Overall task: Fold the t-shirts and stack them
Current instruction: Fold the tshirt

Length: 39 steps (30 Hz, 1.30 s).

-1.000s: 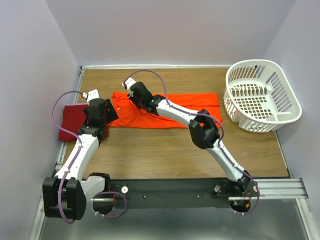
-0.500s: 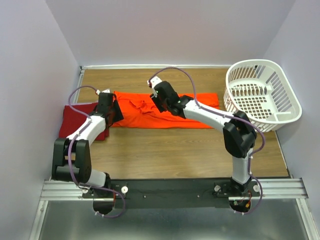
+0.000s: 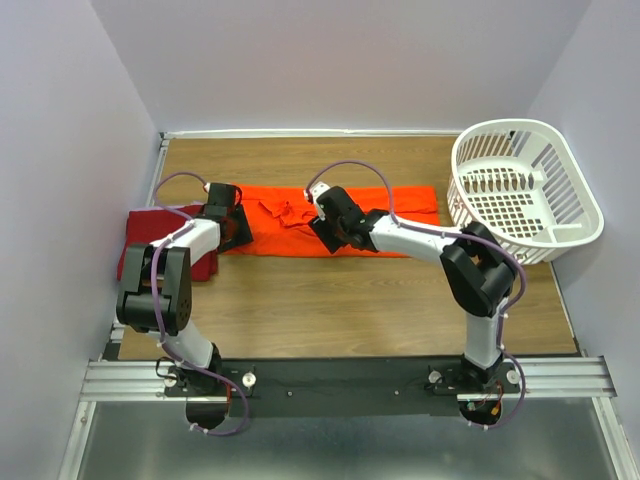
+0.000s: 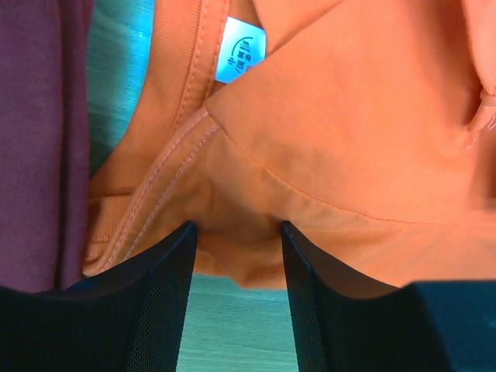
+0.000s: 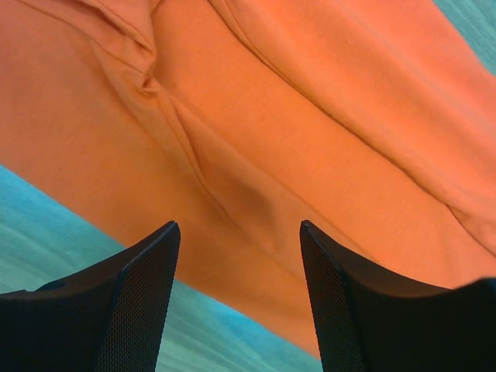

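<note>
The bright orange-red t-shirt (image 3: 400,215) lies folded into a long strip across the back of the table. Its white neck label (image 4: 240,50) shows in the left wrist view. The dark crimson t-shirt (image 3: 135,238) lies folded at the far left, seen as a dark band (image 4: 31,139) beside the orange collar. My left gripper (image 3: 238,230) is low at the orange shirt's left end. Its jaws (image 4: 236,229) stand apart, with the shirt's near edge bulging between the tips. My right gripper (image 3: 322,232) is open over the near edge at mid-strip (image 5: 240,229), with nothing pinched.
A white lattice laundry basket (image 3: 520,126) stands at the back right, just past the orange shirt's right end. Bare wooden table (image 3: 330,300) stretches between the shirts and the arm bases. Walls close in on the left, back and right.
The left arm moved down and slightly right to the orange shirt's left end, its jaws narrowing. The right gripper slid right and toward the shirt's near edge, opening wider.
</note>
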Motion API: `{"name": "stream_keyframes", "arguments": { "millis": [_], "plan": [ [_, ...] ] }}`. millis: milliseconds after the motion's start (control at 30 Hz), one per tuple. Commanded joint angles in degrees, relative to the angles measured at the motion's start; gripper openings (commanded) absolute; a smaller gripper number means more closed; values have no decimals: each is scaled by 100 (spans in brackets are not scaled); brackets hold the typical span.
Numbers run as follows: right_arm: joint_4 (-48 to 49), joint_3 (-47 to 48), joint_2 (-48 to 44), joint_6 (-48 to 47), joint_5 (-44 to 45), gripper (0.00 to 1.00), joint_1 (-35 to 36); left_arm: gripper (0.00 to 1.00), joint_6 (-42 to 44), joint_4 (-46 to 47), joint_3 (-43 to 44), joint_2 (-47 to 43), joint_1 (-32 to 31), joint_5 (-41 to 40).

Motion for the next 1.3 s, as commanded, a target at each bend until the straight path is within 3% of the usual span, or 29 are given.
{"name": "stream_keyframes", "arguments": {
  "millis": [0, 533, 933, 1067, 1267],
  "plan": [
    [136, 112, 332, -223, -110, 70, -117, 56, 104, -202, 31, 62, -29, -150],
    [189, 279, 657, -548, 75, 70, -601, 56, 157, -369, -31, -96, -29, -713],
    [338, 1016, 789, -1014, 1164, 69, -1444, 56, 166, -360, -40, -158, -29, -721],
    [321, 851, 465, -847, 1393, 68, -1612, 56, 166, -352, -48, -211, -29, -721],
    [321, -247, -685, -504, 243, 65, -1612, 56, 157, -352, -22, -246, -29, -686]
  ]
}}
